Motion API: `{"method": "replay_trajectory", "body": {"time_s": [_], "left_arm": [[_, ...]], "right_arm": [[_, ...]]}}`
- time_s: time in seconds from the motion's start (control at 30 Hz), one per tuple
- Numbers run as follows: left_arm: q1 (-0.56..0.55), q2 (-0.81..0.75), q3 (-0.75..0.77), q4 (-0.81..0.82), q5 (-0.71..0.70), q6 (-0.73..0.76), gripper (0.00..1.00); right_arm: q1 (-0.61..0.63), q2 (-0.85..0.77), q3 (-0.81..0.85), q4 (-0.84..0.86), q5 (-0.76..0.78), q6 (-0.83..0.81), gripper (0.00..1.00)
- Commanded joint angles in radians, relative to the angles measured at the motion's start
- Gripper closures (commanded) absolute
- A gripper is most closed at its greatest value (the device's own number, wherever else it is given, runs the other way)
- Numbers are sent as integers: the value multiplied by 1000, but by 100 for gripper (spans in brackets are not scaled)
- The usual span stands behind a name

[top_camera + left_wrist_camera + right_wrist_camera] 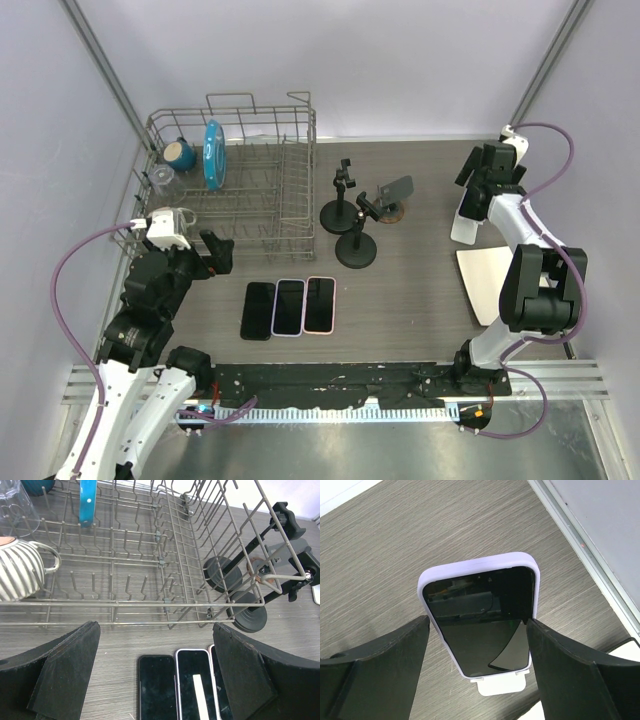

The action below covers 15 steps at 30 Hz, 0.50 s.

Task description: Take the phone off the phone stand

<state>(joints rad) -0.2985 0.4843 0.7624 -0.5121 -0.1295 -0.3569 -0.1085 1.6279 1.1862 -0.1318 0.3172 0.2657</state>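
Note:
A phone in a lilac case [480, 615] leans upright on a small white phone stand [502, 684] at the table's right side; the stand also shows in the top view [464, 225]. My right gripper [476, 625] is open and straddles the phone's lower half, the right finger at the case's edge and the left finger apart from it. It also shows in the top view [480, 185]. My left gripper [155, 630] is open and empty, well above the table in front of the dish rack, and shows in the top view [215, 250].
Three phones [289, 307] lie flat side by side near the front. Two black stands [340, 205] stand mid-table; a small stand with a grey plate is beside them. A wire dish rack [285, 215] with a blue plate [213, 152] is back left. A white sheet [490, 280] lies at right.

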Motion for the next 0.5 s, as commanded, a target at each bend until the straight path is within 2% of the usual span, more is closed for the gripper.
{"method": "replay_trajectory", "body": {"time_s": [0.0,0.1,0.13,0.23,0.3,0.43,0.47], "left_arm": [[5,0,0,41,16,19,0],[4,-4,0,41,19,19,0],[4,-1,0,43,19,19,0],[4,-3,0,41,18,21,0],[5,-1,-2,43,21,21,0],[4,-1,-2,43,22,19,0],[5,-1,-2,43,22,21,0]], "right_arm": [[-3,-5,-19,46,-13,-3,19],[-3,-13,-31,41,-49,12,30],[-5,-17,-34,40,-53,17,38],[-3,-39,-42,35,-63,24,50],[-5,-51,-39,29,-76,27,51],[-5,-98,-33,21,-92,33,65],[-5,-108,-33,21,-93,35,66]]}}
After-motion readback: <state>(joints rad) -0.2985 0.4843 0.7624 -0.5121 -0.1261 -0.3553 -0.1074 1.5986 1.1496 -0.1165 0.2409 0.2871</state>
